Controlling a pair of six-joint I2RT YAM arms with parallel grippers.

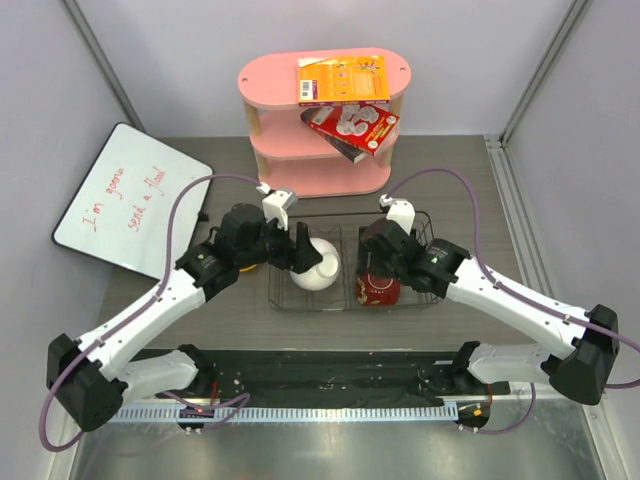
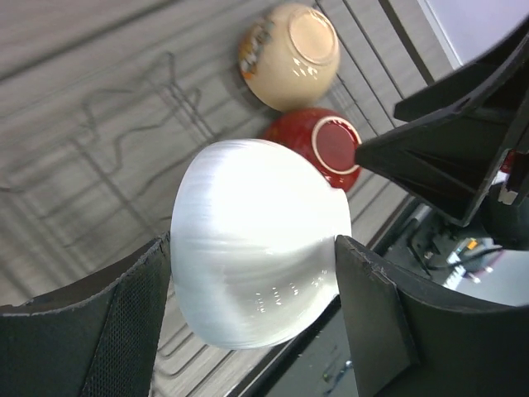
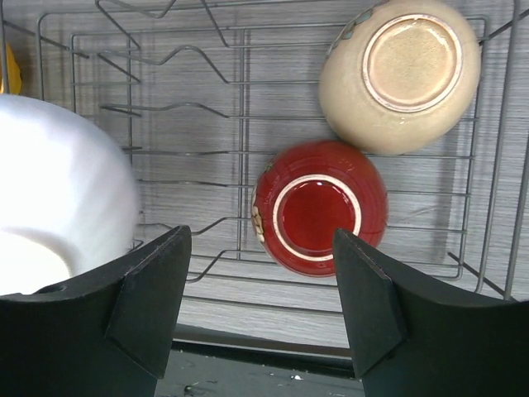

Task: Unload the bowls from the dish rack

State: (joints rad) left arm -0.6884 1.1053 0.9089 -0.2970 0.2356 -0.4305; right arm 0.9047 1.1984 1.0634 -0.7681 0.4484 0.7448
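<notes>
From above, two arms reach over one rack [image 1: 345, 300] at the middle of the table [image 1: 240, 320]. The left gripper [image 1: 312, 262] is closed around a white bowl [image 1: 320, 266] over the rack's left half. The right gripper [image 1: 378, 276] hangs over a red bowl [image 1: 380, 292] by the rack's near edge. A sliver of a yellow bowl [image 1: 247, 268] shows under the left arm, on the table just off the rack's left end. That makes three bowls seen from above. One pink shelf [image 1: 275, 150] at the far edge carries two boxes, one orange [image 1: 343, 80] and one red [image 1: 352, 128], and one whiteboard [image 1: 130, 200] lies toward the far left corner. The left wrist view shows both fingers [image 2: 91, 331] pressed to the white bowl's sides, with the bowl tipped on its side. Beyond it sit two upturned bowls, the red one and a beige bowl [image 2: 291, 54]. The right wrist view shows its two fingers [image 3: 149, 298] spread wide with nothing between them. Below them, the red and beige bowls lie base up in the rack, close together. The white bowl fills the left edge and the yellow one just peeps in, so there are four bowls in all.
</notes>
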